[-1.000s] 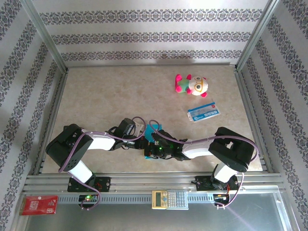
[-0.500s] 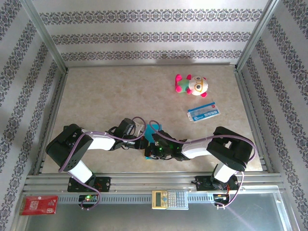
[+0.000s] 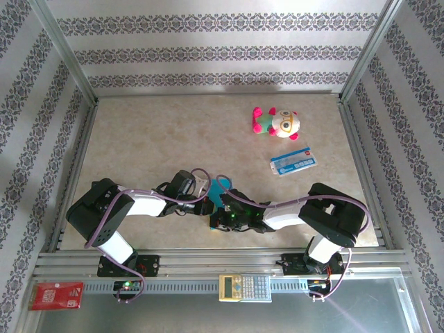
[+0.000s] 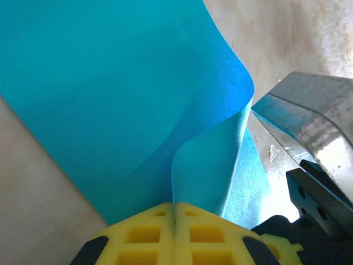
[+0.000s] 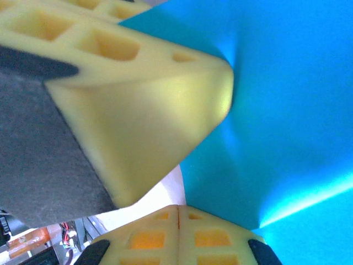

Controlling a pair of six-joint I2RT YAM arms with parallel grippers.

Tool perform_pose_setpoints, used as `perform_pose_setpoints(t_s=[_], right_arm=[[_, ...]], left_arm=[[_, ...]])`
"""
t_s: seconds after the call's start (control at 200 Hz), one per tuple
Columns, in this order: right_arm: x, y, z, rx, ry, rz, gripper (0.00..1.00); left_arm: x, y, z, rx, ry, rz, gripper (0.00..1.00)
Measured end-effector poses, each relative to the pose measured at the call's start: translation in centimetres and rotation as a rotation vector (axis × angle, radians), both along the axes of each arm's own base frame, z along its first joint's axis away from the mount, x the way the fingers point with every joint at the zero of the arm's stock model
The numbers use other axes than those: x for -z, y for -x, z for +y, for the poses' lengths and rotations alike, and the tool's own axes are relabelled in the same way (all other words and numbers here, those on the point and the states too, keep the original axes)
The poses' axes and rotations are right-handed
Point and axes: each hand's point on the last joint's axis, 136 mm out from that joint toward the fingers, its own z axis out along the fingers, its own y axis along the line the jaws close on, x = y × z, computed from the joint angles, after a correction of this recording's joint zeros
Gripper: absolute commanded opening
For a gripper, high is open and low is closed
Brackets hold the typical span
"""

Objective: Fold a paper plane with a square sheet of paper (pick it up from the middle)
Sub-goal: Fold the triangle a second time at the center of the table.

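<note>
The square sheet of paper [image 3: 223, 188] is teal-blue and hangs between my two grippers near the table's front middle. Both arms hide most of it. In the left wrist view the sheet [image 4: 110, 83] curls over in a loop. My left gripper [image 4: 175, 208] is shut, with the loop's edge pinched in its seam. My right gripper [image 5: 178, 211] is shut too, and the sheet's [image 5: 287, 110] edge runs into its seam. The left gripper's yellow finger [image 5: 149, 105] sits close above it. I cannot tell whether the paper has a paper plane's shape.
A pink and white plush toy [image 3: 276, 122] lies at the back right, with a white-and-blue card [image 3: 293, 161] in front of it. On the front rail lie a calculator [image 3: 244, 286] and a red box [image 3: 57, 295]. Metal frame posts line both sides.
My right wrist has shifted slightly toward the near edge and left. Both grippers stay shut on the paper. The left arm has barely moved.
</note>
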Motion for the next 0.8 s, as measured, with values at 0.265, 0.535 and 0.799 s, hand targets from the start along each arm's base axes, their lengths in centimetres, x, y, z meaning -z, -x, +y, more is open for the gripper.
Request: perform_pose_setpoints(t_s=[0.265, 0.535, 0.799], right_arm=[[0.0, 1.4, 0.4, -0.045, -0.005, 0.021, 0.02], [-0.2, 2.1, 0.3, -0.071, -0.002, 0.038, 0.02], [-2.8, 0.4, 0.2, -0.024, -0.052, -0.029, 0.02]], left_arm=[[0.0, 0.0, 0.0, 0.001, -0.001, 0.001, 0.0], [0.0, 0.0, 0.0, 0.003, -0.003, 0.001, 0.0], [0.1, 0.0, 0.0, 0.004, -0.005, 0.006, 0.0]])
